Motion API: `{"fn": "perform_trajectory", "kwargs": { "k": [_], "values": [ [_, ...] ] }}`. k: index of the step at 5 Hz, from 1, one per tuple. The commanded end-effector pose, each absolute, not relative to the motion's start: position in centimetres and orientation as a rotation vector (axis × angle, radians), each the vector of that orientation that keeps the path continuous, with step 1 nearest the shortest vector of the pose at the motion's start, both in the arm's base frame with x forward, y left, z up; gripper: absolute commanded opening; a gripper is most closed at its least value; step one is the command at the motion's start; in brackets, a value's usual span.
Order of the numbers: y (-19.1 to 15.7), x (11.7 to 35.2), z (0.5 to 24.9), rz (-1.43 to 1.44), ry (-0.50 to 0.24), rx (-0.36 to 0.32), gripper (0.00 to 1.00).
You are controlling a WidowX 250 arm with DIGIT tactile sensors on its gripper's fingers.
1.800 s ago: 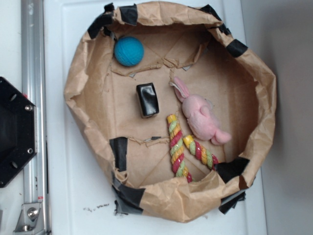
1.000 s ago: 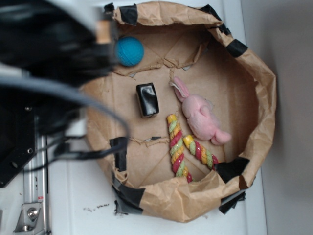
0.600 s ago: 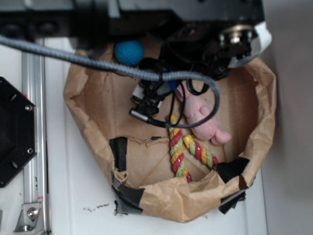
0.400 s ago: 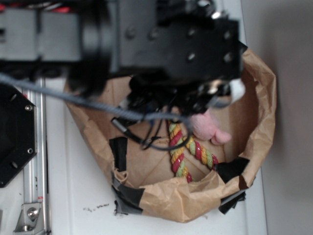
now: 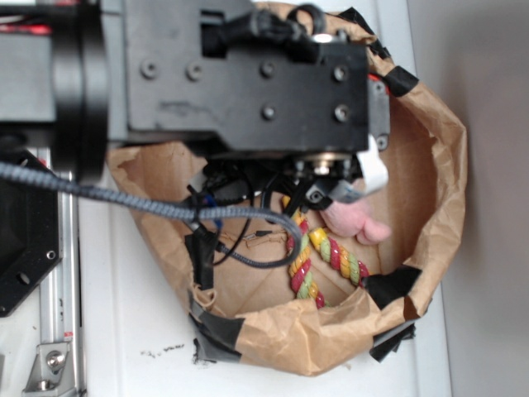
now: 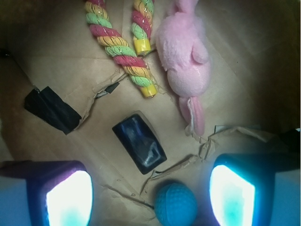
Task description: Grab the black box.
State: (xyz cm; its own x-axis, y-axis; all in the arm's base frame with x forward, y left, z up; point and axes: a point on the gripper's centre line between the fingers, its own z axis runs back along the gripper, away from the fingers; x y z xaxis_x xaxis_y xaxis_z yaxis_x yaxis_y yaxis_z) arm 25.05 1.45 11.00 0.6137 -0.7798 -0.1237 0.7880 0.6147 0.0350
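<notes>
Arm: we see its dark body (image 5: 240,83) filling the upper exterior view, hiding the bin floor.
Paper bin: brown wall (image 5: 430,190) on the white counter (image 5: 124,331).
Tool (image 6: 150,193): released, 2 pads wide apart, nothing between.
Black box (image 6: 139,149): lying loose, 11 o'clock of the blue ball (image 6: 175,204).

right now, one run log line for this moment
phase: approach | gripper: open, above black box | box: untouched on paper | blue ball beside
</notes>
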Motion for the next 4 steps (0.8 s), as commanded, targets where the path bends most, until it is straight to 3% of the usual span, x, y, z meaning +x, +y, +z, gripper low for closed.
{"fn": "perform_trajectory", "kwargs": {
  "k": [1,2,3,4],
  "values": [
    [-0.4,22.8,5.0,-1.005,0.014,0.132,1.00],
    [-0.7,22.9,3.0,-1.032,0.008,0.109,0.95],
    [-0.4,24.2,4.2,-1.016,-0.039,0.114,0.00],
    [0.9,25.5,5.3,-0.967,-0.051,0.102,0.00]
  ]
}}
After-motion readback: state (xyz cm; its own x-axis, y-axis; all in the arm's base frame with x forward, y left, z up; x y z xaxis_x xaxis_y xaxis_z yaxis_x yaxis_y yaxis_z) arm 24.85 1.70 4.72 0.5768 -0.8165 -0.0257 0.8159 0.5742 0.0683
